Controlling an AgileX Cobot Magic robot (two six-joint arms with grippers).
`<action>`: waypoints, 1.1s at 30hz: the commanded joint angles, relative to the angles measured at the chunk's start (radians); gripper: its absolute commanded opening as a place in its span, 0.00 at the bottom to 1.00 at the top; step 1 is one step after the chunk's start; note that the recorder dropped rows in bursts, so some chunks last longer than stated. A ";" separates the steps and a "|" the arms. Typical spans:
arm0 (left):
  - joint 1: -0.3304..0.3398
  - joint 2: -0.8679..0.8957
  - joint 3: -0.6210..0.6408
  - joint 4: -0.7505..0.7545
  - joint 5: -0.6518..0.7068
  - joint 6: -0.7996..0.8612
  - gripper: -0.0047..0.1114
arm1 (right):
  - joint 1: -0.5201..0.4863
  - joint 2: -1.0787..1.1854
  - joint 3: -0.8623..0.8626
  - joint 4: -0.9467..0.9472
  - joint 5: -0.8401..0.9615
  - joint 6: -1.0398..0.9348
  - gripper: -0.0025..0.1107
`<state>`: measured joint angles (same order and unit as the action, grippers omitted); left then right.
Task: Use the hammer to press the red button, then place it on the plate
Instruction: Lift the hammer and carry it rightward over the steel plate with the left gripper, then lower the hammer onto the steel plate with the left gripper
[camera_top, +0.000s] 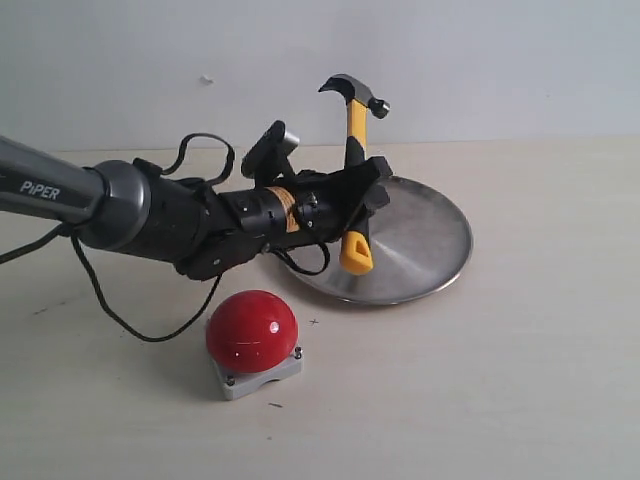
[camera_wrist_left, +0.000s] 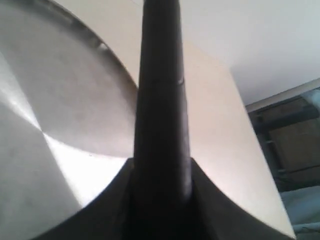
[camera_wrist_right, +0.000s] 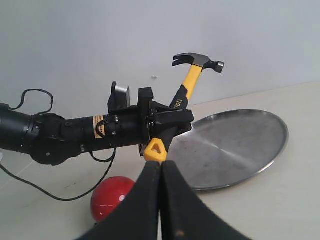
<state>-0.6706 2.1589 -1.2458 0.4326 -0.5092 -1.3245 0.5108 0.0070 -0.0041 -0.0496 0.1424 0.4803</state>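
Gripping the claw hammer (camera_top: 355, 128) mid-handle in the left end effector (camera_top: 358, 195), head up, frame centre, over the steel plate's (camera_top: 430, 240) left rim. Red button (camera_top: 252, 330) lower left on the worktop (camera_top: 500, 380), apart. Right end effector (camera_wrist_right: 160, 170) closed, empty. Probably the placing step: lower, lay flat, release.

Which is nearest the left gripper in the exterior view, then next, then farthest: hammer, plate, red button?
1. The hammer: held in the left gripper, head up.
2. The plate: just below and behind the gripper, toward the right.
3. The red button: farthest, out in front and to the left.
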 joint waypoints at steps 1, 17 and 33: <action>-0.029 -0.023 -0.120 0.050 0.175 0.069 0.04 | 0.000 -0.004 0.004 -0.004 -0.009 -0.006 0.02; -0.047 0.096 -0.272 0.037 0.350 0.019 0.04 | 0.000 -0.004 0.004 -0.002 -0.009 -0.006 0.02; -0.047 0.179 -0.336 0.046 0.399 0.010 0.04 | 0.000 -0.004 0.004 -0.002 -0.009 -0.006 0.02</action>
<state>-0.7206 2.3585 -1.5674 0.4625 -0.0552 -1.3262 0.5108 0.0070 -0.0041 -0.0496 0.1424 0.4803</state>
